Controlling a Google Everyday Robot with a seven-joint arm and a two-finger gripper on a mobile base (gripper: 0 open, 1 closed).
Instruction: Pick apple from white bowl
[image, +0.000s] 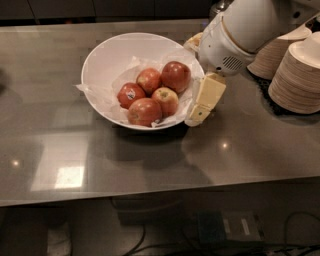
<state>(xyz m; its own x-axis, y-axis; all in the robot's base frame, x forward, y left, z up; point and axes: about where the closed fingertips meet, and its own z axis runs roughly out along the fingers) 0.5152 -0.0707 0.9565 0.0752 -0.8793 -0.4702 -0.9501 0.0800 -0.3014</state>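
Counter (150, 160): grey, glossy, filled most of the frame

Arm (245, 30): white, came in from the upper right and angled down towards the centre

Bowl (100, 55): upper centre-left of the frame, upright on the counter, lined with paper (95, 92)

Stacks (300, 75): beige paper bowls at the right edge, apart from the arm's path

Gripper (196, 117): cream, well above the counter, just beside the bowl's right rim and outside it. Wide or narrow: wide open. It held nothing

Apples (144, 111): five, red, bunched in the middle and front of the bowl, touching one another. Top apple (176, 76) and right apple (166, 100) lay closest to the gripper

Judgement: approach step, no grasp yet. To do it well:
- stay clear of the rim first, then come down from above
- take an outer apple, likely the right one, since it has the fewest neighbours
- straddle it across the widest part
- avoid snagging the paper or nudging the bowl
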